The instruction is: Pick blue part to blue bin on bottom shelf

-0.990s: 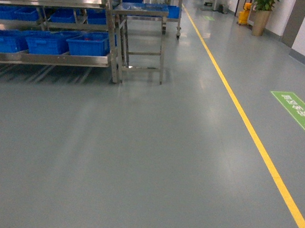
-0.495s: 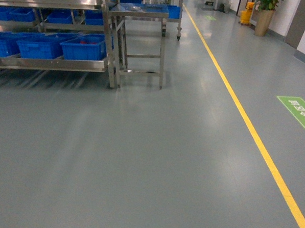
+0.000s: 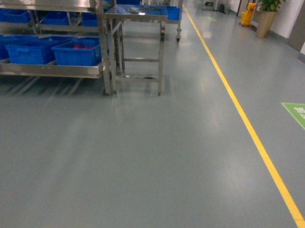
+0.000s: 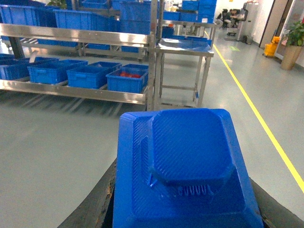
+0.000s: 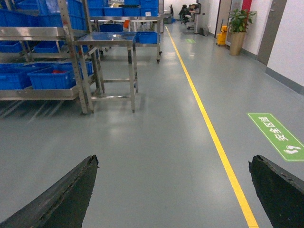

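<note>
the blue part [image 4: 187, 166] fills the bottom of the left wrist view, a ribbed blue block with a raised eight-sided top, wedged between the dark fingers [image 4: 92, 209] of the left gripper [image 4: 185, 209], which is clamped on it. in the right wrist view the right gripper [image 5: 173, 199] holds nothing; its two dark fingers [image 5: 61, 197] stand wide apart at the lower corners, with bare grey floor [image 5: 156, 161] between them. neither gripper shows in the head view.

past the grippers the floor runs forward, with a yellow line [image 3: 246, 126] slanting away on the right and a green floor sign [image 3: 301, 117] beside it at the edge. farther off on the left stands the steel rack [image 3: 100, 45]. its bottom shelf [image 3: 47, 69] carries a row of blue bins [image 3: 76, 53]; the end bin [image 4: 127, 79] nearest the upright has something red inside, too small to make out. just right of the rack is a small steel table [image 3: 140, 14] with a blue sheet on top. well beyond, along the right wall, are a potted plant [image 3: 268, 13] and a yellow bucket [image 3: 246, 14].
</note>
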Robot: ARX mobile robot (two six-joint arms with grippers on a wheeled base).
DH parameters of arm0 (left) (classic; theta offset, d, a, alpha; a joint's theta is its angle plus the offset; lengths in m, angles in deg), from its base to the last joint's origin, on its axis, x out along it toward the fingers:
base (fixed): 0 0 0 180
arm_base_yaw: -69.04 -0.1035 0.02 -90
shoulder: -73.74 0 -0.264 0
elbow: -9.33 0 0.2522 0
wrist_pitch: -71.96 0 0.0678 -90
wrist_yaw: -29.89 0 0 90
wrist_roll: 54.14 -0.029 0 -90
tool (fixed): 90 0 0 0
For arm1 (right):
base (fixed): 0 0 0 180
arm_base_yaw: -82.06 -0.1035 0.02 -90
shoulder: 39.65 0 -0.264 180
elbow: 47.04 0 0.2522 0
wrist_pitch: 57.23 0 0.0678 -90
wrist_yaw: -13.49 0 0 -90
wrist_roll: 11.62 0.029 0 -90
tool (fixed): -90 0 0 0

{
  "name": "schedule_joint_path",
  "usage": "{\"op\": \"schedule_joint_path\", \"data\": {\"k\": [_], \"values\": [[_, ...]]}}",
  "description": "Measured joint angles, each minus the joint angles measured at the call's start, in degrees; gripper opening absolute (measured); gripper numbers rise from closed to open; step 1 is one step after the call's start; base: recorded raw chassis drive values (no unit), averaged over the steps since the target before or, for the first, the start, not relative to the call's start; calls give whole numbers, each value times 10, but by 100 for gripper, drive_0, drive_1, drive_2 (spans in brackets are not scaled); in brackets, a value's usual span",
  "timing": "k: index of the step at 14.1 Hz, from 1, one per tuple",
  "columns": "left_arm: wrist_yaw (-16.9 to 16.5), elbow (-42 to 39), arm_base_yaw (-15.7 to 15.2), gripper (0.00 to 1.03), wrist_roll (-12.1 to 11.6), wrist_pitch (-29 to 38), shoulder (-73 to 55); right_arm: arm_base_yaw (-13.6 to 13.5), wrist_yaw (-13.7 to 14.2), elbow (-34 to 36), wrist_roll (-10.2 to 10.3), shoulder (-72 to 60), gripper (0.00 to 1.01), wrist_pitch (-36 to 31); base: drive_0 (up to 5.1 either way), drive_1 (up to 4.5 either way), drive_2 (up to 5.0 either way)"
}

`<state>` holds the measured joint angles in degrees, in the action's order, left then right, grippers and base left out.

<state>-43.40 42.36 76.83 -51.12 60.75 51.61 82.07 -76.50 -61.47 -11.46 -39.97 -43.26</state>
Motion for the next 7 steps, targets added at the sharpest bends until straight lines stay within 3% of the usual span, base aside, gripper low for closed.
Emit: {"op": "schedule_joint_path", "data": {"k": [7], "values": [[0, 0, 0, 44, 0, 0, 1, 0, 0, 0, 0, 0, 98, 2, -8, 395, -411]]}}
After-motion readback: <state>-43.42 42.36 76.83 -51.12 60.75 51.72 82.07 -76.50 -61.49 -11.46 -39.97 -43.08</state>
